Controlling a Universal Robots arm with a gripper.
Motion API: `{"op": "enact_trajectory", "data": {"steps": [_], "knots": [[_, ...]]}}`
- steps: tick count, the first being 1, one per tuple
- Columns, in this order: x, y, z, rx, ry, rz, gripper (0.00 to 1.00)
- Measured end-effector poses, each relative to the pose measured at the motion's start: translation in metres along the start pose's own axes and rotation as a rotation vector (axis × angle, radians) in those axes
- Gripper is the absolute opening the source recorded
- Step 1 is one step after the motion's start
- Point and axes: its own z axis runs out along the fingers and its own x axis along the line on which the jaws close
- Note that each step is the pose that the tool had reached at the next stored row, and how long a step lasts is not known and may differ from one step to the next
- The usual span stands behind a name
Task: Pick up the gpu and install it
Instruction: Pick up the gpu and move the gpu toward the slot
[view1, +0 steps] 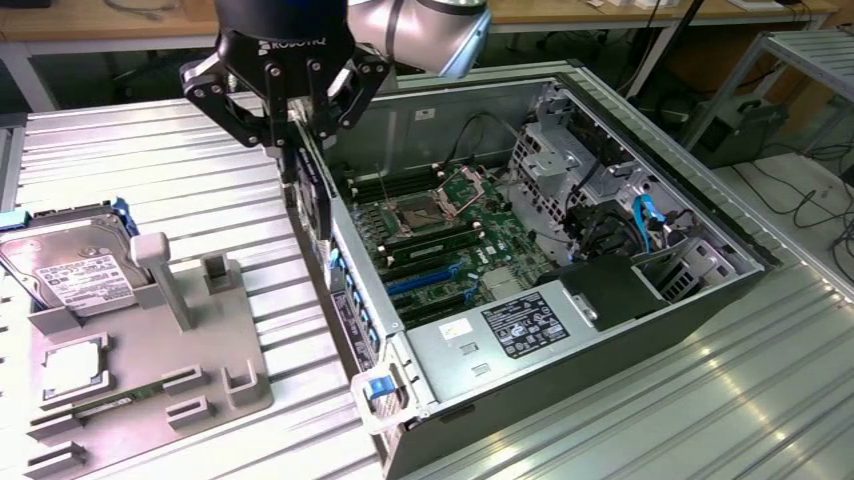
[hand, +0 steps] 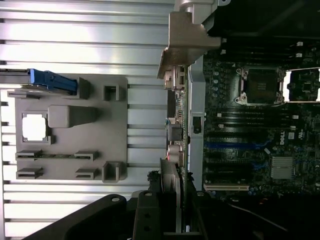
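Jaws of the black two-fingered robot gripper (view1: 296, 130) are drawn in to a narrow gap and clamped on the thin green circuit-board gpu (view1: 310, 195), which hangs straight down from them, edge-on and dark in the exterior view. The gpu is in the air at the wall of the open grey metal computer case (view1: 427, 120) that faces the exterior view's left, between the case's inside and the grey plastic fixture tray (view1: 254, 330). Whether its lower end touches that wall cannot be told. It is not seated in any slot of the green motherboard (view1: 454, 240), whose square processor socket (view1: 414, 212) and blue expansion slots (view1: 427, 280) lie bare. In the wrist view the gripper (hand: 177, 202) holds one end of the gpu (hand: 176, 135), and the card runs away from it along the case wall (hand: 197, 100) to its silver metal bracket (hand: 185, 40) at the far end, with the motherboard (hand: 260, 150) on one side and the fixture tray (hand: 115, 125) on the other. On the tray rest a boxy silver hard drive with a white label (view1: 74, 270) and a small square silver chip (view1: 74, 365). Case and tray both stand on the ribbed aluminium table (view1: 160, 160).
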Motion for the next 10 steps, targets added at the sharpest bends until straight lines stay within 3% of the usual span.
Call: {"op": "enact_trajectory", "data": {"steps": [10], "knots": [[-0.016, -0.0004, 0.0005, 0.0000, 0.0000, 0.000, 0.28]]}}
